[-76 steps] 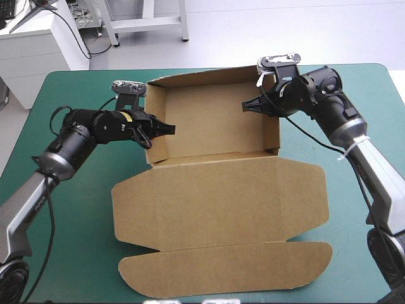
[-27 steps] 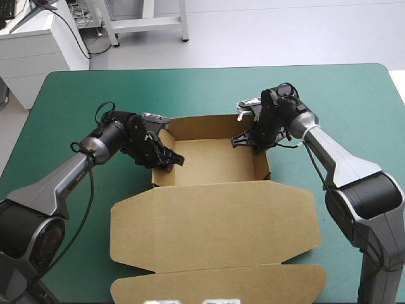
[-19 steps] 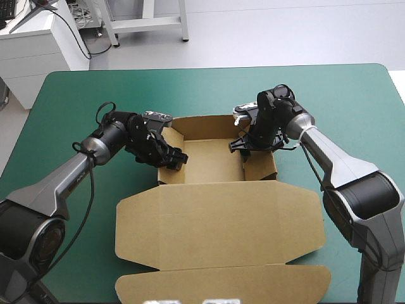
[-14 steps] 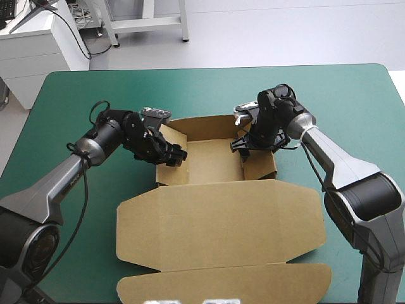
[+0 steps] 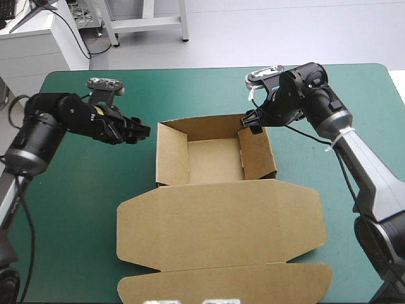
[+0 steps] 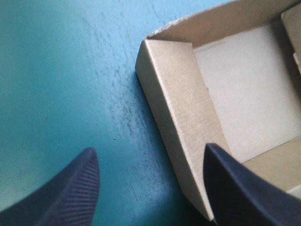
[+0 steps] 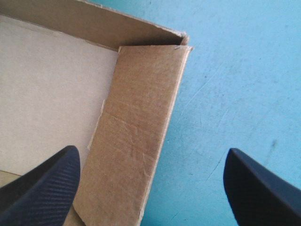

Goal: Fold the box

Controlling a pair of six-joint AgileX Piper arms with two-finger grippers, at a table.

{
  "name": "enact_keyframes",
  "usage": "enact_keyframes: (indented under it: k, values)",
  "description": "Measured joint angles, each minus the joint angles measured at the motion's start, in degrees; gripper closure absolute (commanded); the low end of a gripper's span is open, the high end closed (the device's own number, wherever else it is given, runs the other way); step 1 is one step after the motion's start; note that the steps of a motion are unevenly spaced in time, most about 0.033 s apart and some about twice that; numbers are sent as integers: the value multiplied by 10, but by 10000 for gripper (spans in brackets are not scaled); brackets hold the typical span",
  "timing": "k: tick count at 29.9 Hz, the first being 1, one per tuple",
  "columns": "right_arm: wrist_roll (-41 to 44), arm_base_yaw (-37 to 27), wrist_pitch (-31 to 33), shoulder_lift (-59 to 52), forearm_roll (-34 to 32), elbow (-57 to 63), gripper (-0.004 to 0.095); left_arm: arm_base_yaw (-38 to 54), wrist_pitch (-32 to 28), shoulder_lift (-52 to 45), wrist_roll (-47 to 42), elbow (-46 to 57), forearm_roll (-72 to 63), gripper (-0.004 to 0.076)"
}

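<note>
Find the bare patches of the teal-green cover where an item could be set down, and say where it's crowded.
Free on the table: the far strip between the box and the far edge, and the near-left patch beside the lid. Crowded: around the box's side walls, where the left hand and right hand hover.

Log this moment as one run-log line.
box: open tray, lid flat | left gripper: open, beside box, apart | right gripper: open, over right wall
</note>
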Motion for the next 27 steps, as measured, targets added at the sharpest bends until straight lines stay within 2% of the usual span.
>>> enact_keyframes:
  k: [7,16,22,27]
  values:
    - [0,0,4,-49,0,-8,135,5,16,-104,1,-6,32,719]
    - [1,0,4,-40,0,-8,135,5,87,-179,40,22,109,732]
    - [21,0,4,15,0,-8,139,5,85,-211,45,138,103,732]
    - [28,0,2,73,0,-8,139,5,54,-236,45,248,75,732]
